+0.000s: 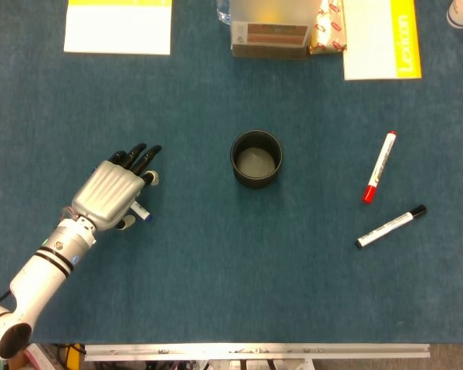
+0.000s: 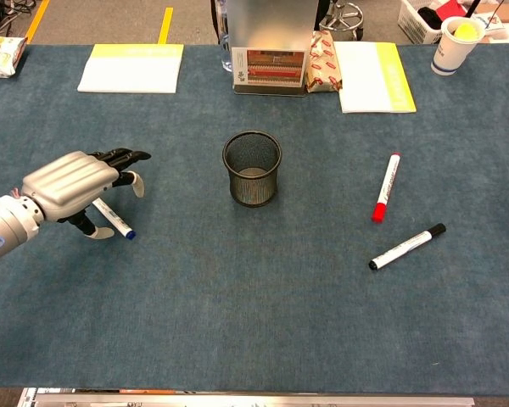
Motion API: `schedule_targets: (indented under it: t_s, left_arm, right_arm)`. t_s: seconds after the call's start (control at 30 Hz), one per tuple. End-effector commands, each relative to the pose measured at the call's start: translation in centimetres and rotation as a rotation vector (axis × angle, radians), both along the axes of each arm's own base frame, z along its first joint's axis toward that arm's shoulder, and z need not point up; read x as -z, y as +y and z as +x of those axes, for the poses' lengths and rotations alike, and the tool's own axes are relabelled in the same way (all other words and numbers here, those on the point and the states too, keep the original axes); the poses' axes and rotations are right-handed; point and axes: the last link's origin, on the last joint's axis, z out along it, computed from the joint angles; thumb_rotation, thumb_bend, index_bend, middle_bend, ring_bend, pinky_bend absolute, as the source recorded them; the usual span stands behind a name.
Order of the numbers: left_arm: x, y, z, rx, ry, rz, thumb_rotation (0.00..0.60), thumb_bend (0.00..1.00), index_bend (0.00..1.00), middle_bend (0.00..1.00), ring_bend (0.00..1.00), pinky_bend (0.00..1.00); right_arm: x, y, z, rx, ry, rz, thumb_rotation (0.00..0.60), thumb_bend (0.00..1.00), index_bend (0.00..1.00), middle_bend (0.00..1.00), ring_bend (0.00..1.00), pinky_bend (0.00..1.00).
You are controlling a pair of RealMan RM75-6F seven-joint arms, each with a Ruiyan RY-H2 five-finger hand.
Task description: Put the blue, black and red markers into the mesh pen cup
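The blue marker (image 2: 117, 221) lies on the blue cloth at the left, mostly hidden under my left hand (image 2: 78, 181); only its lower end (image 1: 141, 211) shows in the head view. My left hand (image 1: 114, 190) hovers over it with fingers spread, holding nothing. The black mesh pen cup (image 1: 256, 159) stands upright and empty at the centre (image 2: 252, 167). The red marker (image 1: 379, 166) and the black marker (image 1: 390, 226) lie flat at the right, also seen in the chest view as red marker (image 2: 386, 186) and black marker (image 2: 406, 246). My right hand is out of both views.
At the far edge sit a yellow-and-white pad (image 1: 118, 25), a metal-and-cardboard box (image 1: 272, 29), a snack packet (image 2: 321, 61), another notebook (image 1: 381, 38) and a paper cup (image 2: 452, 44).
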Motion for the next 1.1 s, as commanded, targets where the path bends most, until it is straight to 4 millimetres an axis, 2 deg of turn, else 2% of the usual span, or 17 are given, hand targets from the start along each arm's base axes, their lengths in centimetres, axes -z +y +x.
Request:
schedule_targets:
  t_s: [0.03, 0.5, 1.1]
  left_arm:
    - [0.08, 0.16, -0.13, 0.002, 0.012, -0.005, 0.6, 0.14, 0.33, 0.0, 0.0, 0.21]
    - [0.22, 0.36, -0.33, -0.003, 0.026, -0.017, 0.6, 0.21, 0.37, 0.0, 0.0, 0.21]
    - [0.56, 0.59, -0.43, -0.019, 0.09, -0.043, 0.6, 0.25, 0.41, 0.0, 0.0, 0.21]
  right_arm:
    - [0.07, -0.02, -0.03, 0.001, 0.001, 0.003, 0.6, 0.45, 0.51, 0.33, 0.29, 0.5]
    - [0.22, -0.03, -0.07, 0.003, 0.003, 0.007, 0.6, 0.45, 0.51, 0.33, 0.29, 0.5]
    - [0.18, -0.05, -0.09, 0.003, -0.001, 0.004, 0.6, 0.45, 0.51, 0.33, 0.29, 0.5]
